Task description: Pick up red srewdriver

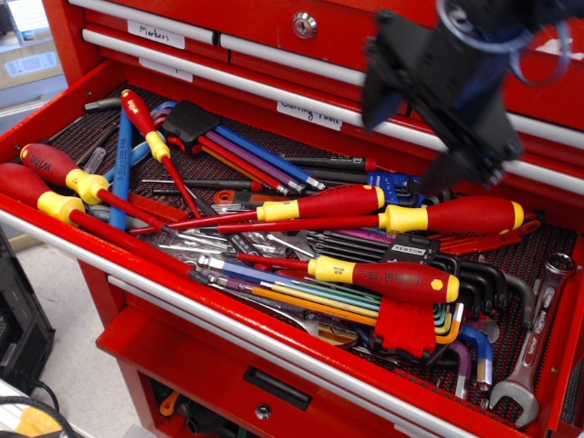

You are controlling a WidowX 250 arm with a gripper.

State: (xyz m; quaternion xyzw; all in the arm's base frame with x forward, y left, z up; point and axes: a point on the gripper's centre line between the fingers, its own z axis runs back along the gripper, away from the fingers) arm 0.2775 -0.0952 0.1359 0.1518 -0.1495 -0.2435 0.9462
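The red srewdriver (392,281) lies in the open drawer at the front right. It has a thick red handle, a wide yellow collar and a yellow butt cap with a small dark mark. Its thin shaft points left over a heap of hex keys. My gripper (401,157) hangs above the drawer's back right, over the blue hex key holder. It is blurred by motion, its jaws look apart, and it holds nothing. A longer red screwdriver (456,216) with a yellow ring near its butt and a slimmer red one (333,201) lie between the gripper and the target.
The red tool chest drawer (274,351) is crowded with coloured hex keys (301,297), three more red screwdrivers at the left (55,169), a red hex key holder (406,328) and a steel wrench (534,351). Closed drawers (228,36) rise behind.
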